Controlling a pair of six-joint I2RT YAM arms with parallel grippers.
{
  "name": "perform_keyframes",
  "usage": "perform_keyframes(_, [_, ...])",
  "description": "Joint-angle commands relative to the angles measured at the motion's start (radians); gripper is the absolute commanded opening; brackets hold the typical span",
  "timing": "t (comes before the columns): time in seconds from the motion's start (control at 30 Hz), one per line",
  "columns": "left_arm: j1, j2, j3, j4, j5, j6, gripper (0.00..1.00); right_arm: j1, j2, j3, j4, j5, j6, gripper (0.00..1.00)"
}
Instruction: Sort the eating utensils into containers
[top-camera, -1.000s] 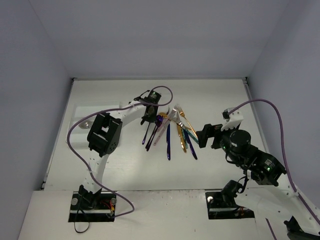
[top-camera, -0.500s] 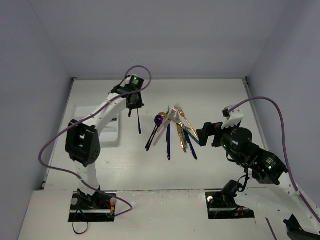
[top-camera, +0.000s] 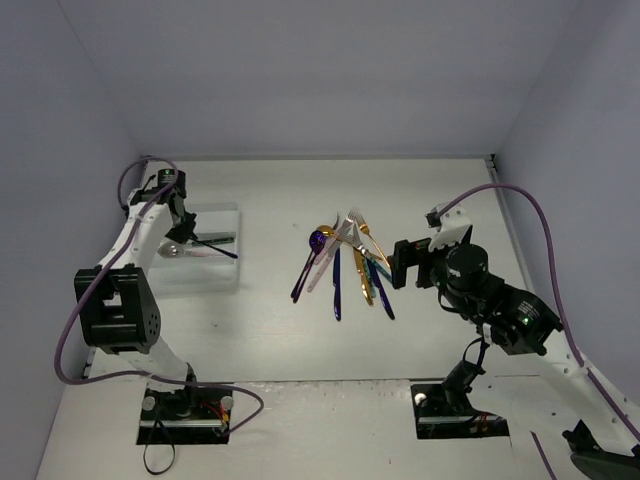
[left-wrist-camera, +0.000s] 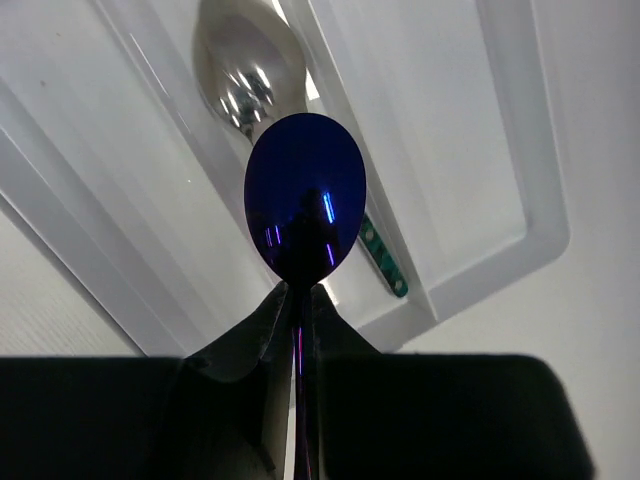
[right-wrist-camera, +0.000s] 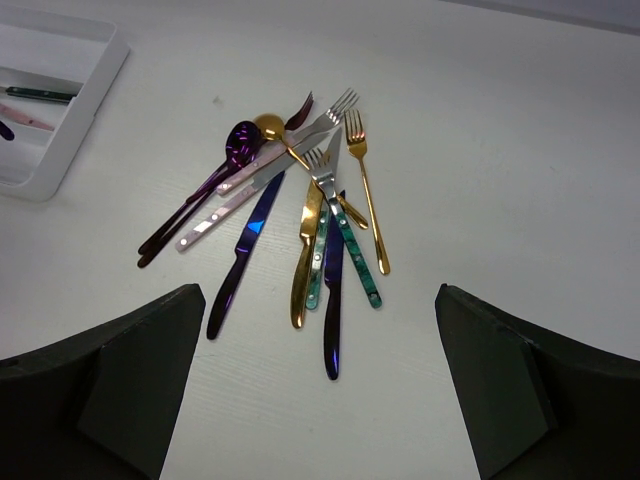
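Observation:
My left gripper (top-camera: 184, 230) hangs over the white cutlery tray (top-camera: 205, 278) at the left, shut on the handle of a dark blue spoon (top-camera: 216, 249). In the left wrist view the spoon's bowl (left-wrist-camera: 306, 208) juts out past the closed gripper (left-wrist-camera: 297, 300), above a silver spoon (left-wrist-camera: 243, 70) and a teal handle (left-wrist-camera: 385, 262) that lie in the tray's compartments (left-wrist-camera: 545, 215). A fan of loose utensils (top-camera: 345, 265) lies mid-table. My right gripper (top-camera: 400, 265) hovers just right of that pile (right-wrist-camera: 300, 210), open and empty (right-wrist-camera: 320, 340).
The pile holds a purple spoon (right-wrist-camera: 240, 145), a gold fork (right-wrist-camera: 362, 190), a blue knife (right-wrist-camera: 240, 260), a gold knife (right-wrist-camera: 305, 255) and teal handles (right-wrist-camera: 355, 262). One corner of the tray (right-wrist-camera: 85, 110) shows at the right wrist view's upper left. Grey walls close in the table.
My left arm has swung from the pile leftwards to over the tray, carrying the dark blue spoon. The right gripper has stayed open and nearly still.

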Motion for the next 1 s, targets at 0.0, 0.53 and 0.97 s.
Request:
perform_keyframes(0.0, [0.084, -0.033, 0.039, 0.013, -0.032, -0.158, 0.0, -0.005, 0.027, 0.051, 0.051, 0.017, -0.024, 0.99])
perform_keyframes(0.53, [0.185, 0.154, 0.1, 0.016, -0.01, -0.316, 0.0, -0.005, 0.029, 0.052, 0.051, 0.064, -0.045, 1.0])
perform_keyframes(0.97, [0.183, 0.145, 0.098, 0.016, 0.011, -0.278, 0.45, -0.006, 0.032, 0.055, 0.051, 0.071, -0.041, 1.0])
